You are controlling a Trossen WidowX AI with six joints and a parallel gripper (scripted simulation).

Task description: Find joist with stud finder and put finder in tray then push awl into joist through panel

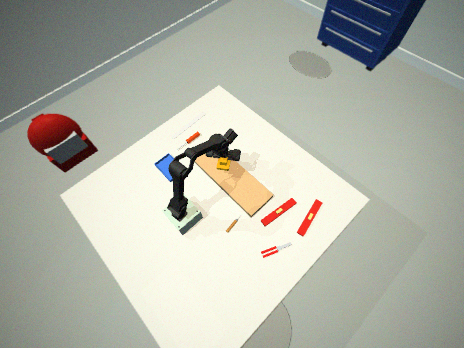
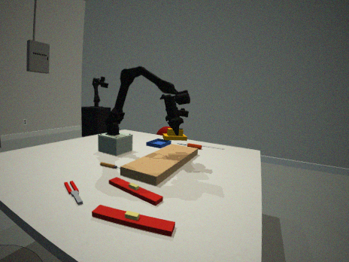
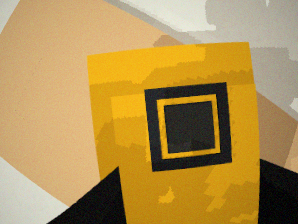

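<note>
The yellow stud finder (image 1: 223, 165) (image 2: 174, 137) (image 3: 175, 194) is held between the fingers of my gripper (image 1: 224, 160) (image 2: 176, 132) (image 3: 182, 168), which is shut on it. It hangs in the air above the far part of the tan floor panel (image 1: 250, 192) (image 2: 147, 168) (image 3: 45, 90); its square display looks dark in the wrist view. The joist is hidden. The blue tray (image 1: 164, 167) (image 2: 159, 143) is empty, beyond the arm's base. The awl (image 1: 232, 226) (image 2: 108, 165), with a wooden handle, lies on the table beside the panel's near end. No hole shows in the visible panel.
An orange-handled screwdriver (image 1: 193, 137) (image 2: 195, 146) lies past the panel's far end, near a thin pale strip (image 1: 189, 126). Two red levels (image 1: 270, 216) (image 1: 305, 225) (image 2: 144, 195) (image 2: 156, 224) and red-handled pliers (image 1: 270, 251) (image 2: 76, 196) lie on the near side.
</note>
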